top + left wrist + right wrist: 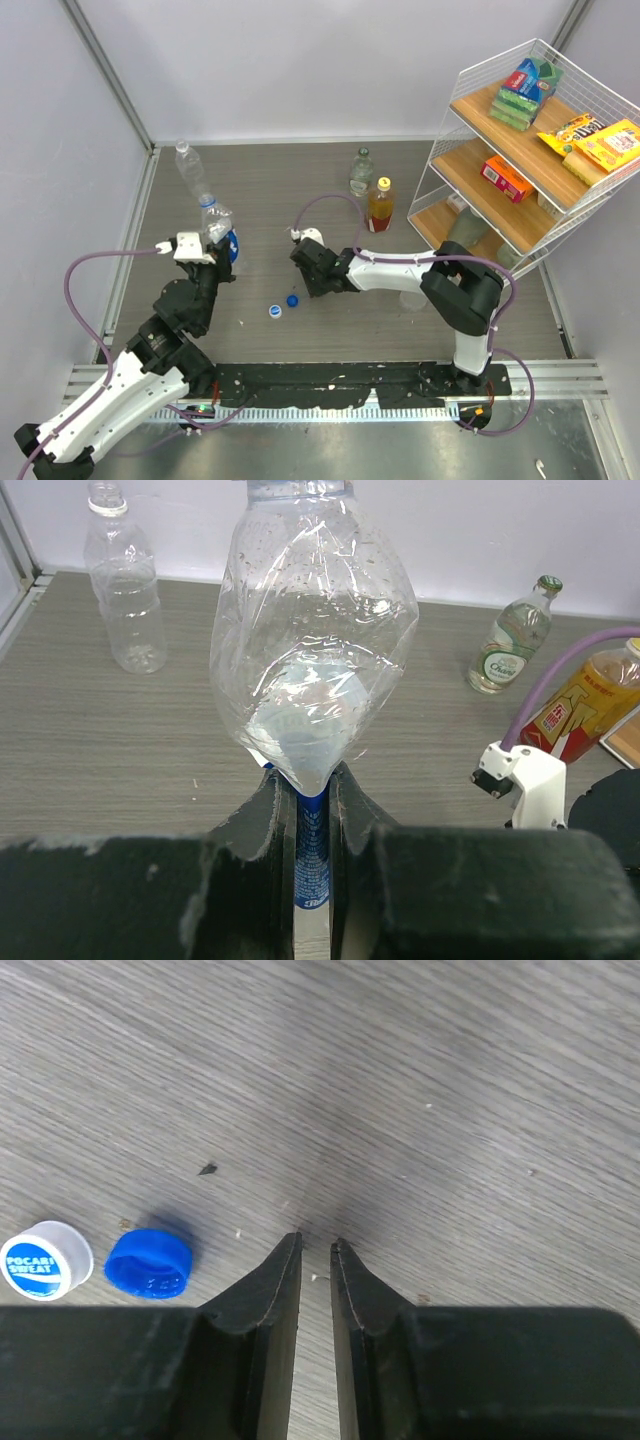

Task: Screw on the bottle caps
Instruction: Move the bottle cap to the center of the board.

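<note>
My left gripper (pixel 217 252) (pixel 314 785) is shut on the lower part of a crushed clear bottle (pixel 213 222) (pixel 315 630) with a blue label, holding it upright; the neck runs out of the top of the left wrist view. My right gripper (pixel 311 288) (pixel 315 1248) points down at the table, its jaws a narrow gap apart with nothing between them. Left of its tips lie a dark blue cap (pixel 292 299) (pixel 148 1263) and a white cap with a blue middle (pixel 274 311) (pixel 45 1260).
A clear uncapped bottle (pixel 188 165) (pixel 125 590) stands at the back left. A green-capped clear bottle (pixel 361 170) (pixel 510 640) and an amber bottle with a yellow cap (pixel 380 205) (pixel 585 700) stand mid-back. A wire shelf (pixel 470 130) holding snack boxes fills the right.
</note>
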